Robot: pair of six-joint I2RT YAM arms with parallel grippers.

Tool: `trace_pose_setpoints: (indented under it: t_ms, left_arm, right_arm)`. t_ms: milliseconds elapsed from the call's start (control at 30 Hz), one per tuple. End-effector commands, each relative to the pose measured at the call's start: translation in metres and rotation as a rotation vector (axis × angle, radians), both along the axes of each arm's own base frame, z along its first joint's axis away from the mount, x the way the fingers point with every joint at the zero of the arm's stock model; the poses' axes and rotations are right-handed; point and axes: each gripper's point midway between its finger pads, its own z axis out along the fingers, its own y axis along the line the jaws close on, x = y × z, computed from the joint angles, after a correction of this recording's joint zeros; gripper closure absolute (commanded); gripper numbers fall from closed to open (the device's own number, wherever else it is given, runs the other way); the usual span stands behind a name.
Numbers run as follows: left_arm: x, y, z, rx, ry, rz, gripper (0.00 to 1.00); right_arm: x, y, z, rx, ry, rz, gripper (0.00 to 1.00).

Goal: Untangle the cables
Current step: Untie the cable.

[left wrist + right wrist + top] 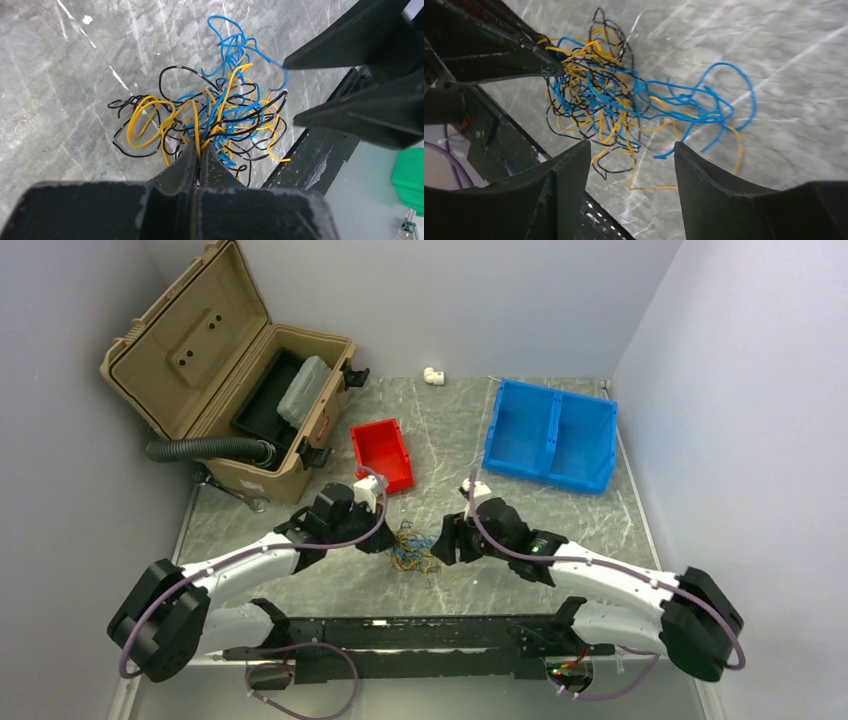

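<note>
The cables (412, 546) are a small tangle of thin yellow, blue and black wire loops on the grey marble table, between my two grippers. In the left wrist view the tangle (220, 115) lies just ahead of my left gripper (201, 148), which is shut on a yellow strand at the tangle's near edge. My left gripper (388, 537) sits at the tangle's left side. My right gripper (631, 150) is open and empty, its fingers (569, 165) just short of the tangle (609, 100). It sits at the tangle's right side (447, 540).
A small red bin (381, 453) stands behind the tangle, a blue two-compartment bin (550, 435) at the back right. An open tan case (235, 370) with a black ribbed hose (205, 449) is at the back left. A black rail (400, 635) runs along the near edge.
</note>
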Motion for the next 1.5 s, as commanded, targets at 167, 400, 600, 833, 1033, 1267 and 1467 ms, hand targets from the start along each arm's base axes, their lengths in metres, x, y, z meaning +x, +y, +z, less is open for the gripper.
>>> trace_pose_setpoints:
  t_ms: [167, 400, 600, 833, 1033, 1267, 1467]
  left_arm:
    - [0.006, -0.013, 0.011, -0.030, -0.053, -0.029, 1.00]
    - [0.008, -0.018, 0.009, -0.034, -0.057, -0.031, 1.00]
    - [0.012, -0.011, -0.001, 0.002, -0.030, 0.034, 1.00]
    - [0.025, 0.023, -0.008, 0.113, -0.031, 0.230, 1.00]
    - [0.029, 0.054, -0.012, 0.176, -0.014, 0.376, 1.00]
    - [0.029, 0.068, -0.012, 0.187, -0.016, 0.446, 1.00]
    - [0.028, 0.056, -0.008, 0.160, -0.031, 0.371, 1.00]
  right_arm:
    - [0.004, 0.056, 0.009, 0.062, -0.006, 0.096, 0.40]
    - [0.006, 0.061, -0.021, -0.005, 0.057, 0.032, 0.47]
    - [0.018, 0.035, -0.049, -0.125, 0.108, -0.148, 0.73]
    - [0.024, -0.027, -0.047, -0.253, 0.056, -0.378, 1.00]
    - [0.031, -0.085, -0.026, -0.293, -0.025, -0.582, 1.00]
    - [0.033, -0.149, -0.009, -0.315, -0.059, -0.838, 1.00]
    - [0.034, -0.163, 0.009, -0.261, -0.117, -0.871, 1.00]
